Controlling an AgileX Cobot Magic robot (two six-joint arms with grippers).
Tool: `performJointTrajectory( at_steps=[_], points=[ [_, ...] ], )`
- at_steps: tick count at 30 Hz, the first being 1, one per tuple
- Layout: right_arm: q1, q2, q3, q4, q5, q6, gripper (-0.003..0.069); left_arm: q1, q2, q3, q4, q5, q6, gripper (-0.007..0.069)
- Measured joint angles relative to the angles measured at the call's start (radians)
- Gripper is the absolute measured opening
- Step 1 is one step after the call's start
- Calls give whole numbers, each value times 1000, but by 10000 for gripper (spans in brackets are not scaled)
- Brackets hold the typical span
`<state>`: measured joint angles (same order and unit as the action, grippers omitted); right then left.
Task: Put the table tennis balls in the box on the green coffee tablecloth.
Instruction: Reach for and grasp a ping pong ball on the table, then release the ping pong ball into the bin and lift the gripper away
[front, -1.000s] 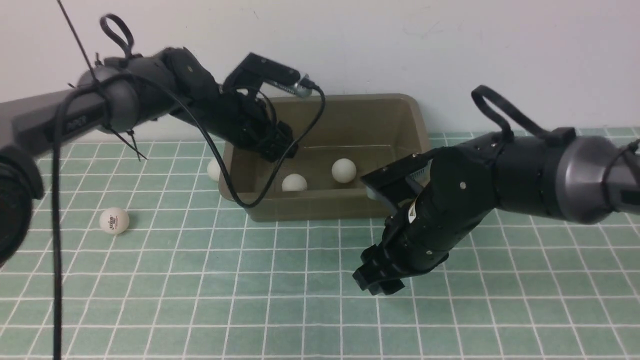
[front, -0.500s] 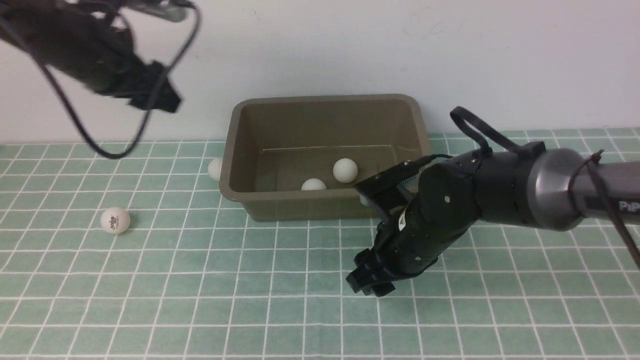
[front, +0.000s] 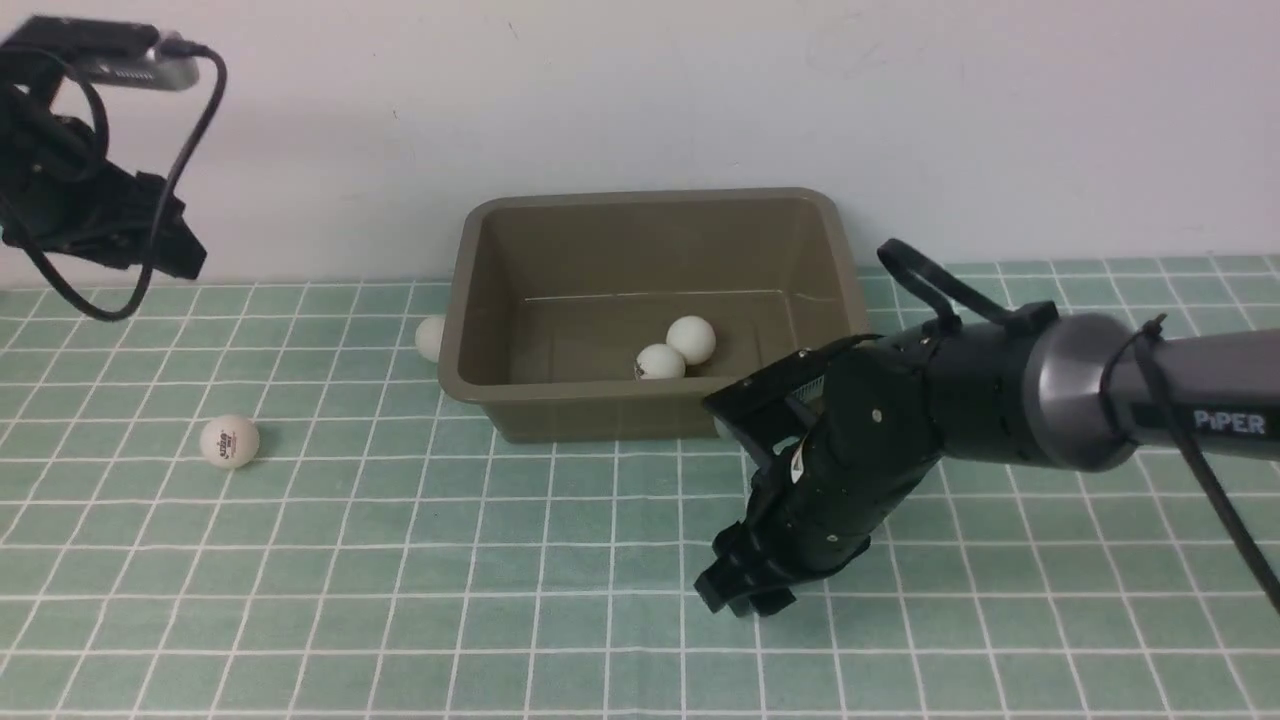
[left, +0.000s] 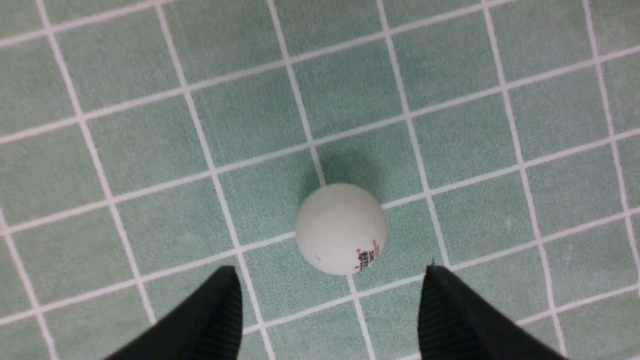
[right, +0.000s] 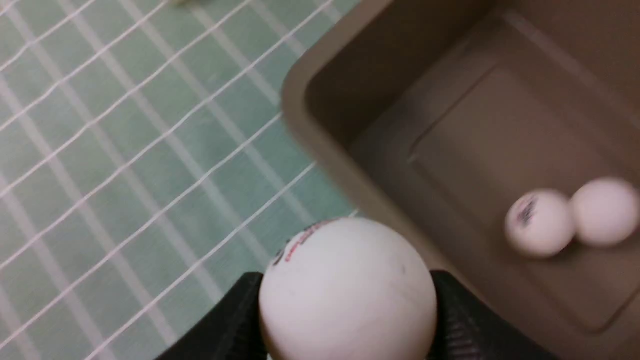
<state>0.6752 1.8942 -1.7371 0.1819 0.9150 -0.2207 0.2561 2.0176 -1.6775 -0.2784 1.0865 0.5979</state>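
The olive-brown box (front: 497, 400) stands on the green tablecloth (front: 500, 560) by the wall. Two white balls (front: 660, 362) (front: 691, 339) lie touching inside it. A third ball (front: 429, 338) rests against the box's left wall outside. A fourth ball (front: 229, 441), with a logo, lies on the cloth at the left. My left gripper (left: 330, 272) is open, high above this ball (left: 341, 228). My right gripper (right: 345, 280) is shut on a fifth ball (right: 347, 295), near the box rim (right: 320, 145). The right arm (front: 850, 470) hides that ball in the front view.
A white wall runs right behind the box. The left arm (front: 90, 215) and its cable hang at the far left, above the cloth. The right arm's body stands in front of the box's right front corner.
My left arm swung from over the box to the far left and now looks down on the logo ball. One ball in the box rolled right against the other. The right arm drifted slightly left.
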Motion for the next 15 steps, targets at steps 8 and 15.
performJointTrajectory(
  at_steps=[8,15],
  points=[
    [-48,174,-178,-72,19,17,363,0,45,0,1,5,-6,426],
    [-109,285,-272,-71,48,19,363,0,89,0,-28,-12,-6,426]
  ],
)
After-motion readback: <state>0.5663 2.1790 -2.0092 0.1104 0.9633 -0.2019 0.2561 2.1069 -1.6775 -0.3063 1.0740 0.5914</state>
